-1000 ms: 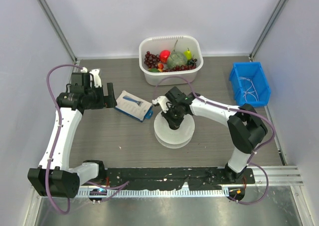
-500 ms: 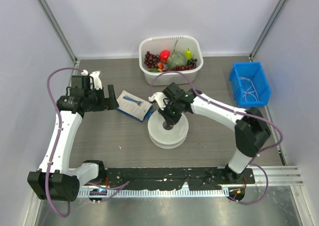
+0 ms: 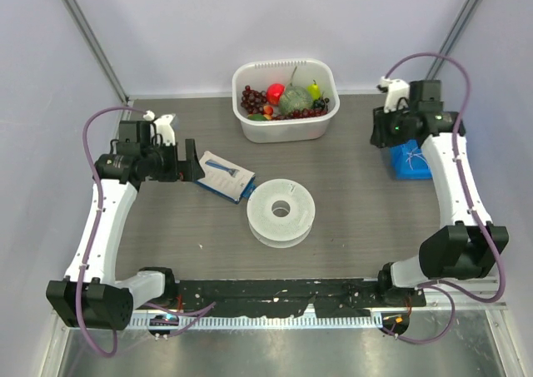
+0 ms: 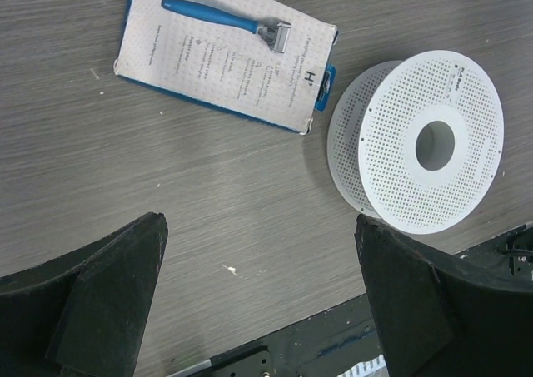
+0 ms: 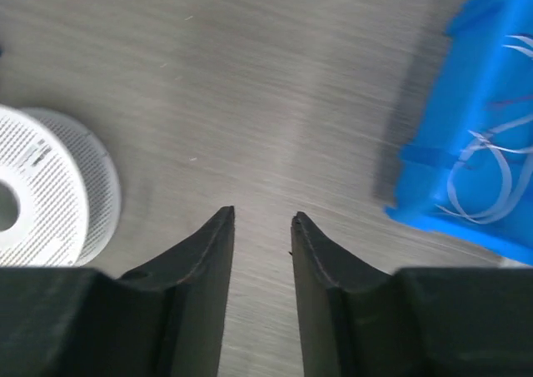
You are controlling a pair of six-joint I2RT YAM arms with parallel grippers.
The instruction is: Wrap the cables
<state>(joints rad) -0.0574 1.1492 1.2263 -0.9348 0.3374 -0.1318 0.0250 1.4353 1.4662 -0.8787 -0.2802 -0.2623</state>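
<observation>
The white spool (image 3: 281,211) lies flat near the middle of the grey table (image 3: 358,186), with bare wood open on every side of it except its left rear, where the carded blue razor (image 3: 223,176) lies just beside its rim. The tub of fruit (image 3: 250,129) stands well behind the spool, and the blue bin (image 3: 414,162) sits far to its right rear against the table's side edge. The left gripper (image 3: 188,166) hangs left of the spool beyond the razor card. The left wrist view shows its fingers (image 4: 112,290) spread wide with nothing between them, and the gap separating card and spool, which the top view barely resolves. Of the wrist views, only the right one looks into the bin, where the cables (image 5: 500,156) lie as loose pale loops, none of them on the spool. That view also shows the right gripper (image 5: 261,214) with its jaws a narrow slot apart and empty, above bare table between spool and bin. From above, its arm covers most of the bin. Half a second ago this gripper sat on the spool's hub. It has since swung to the bin, the spool has stayed put, and the left arm has hardly shifted.
</observation>
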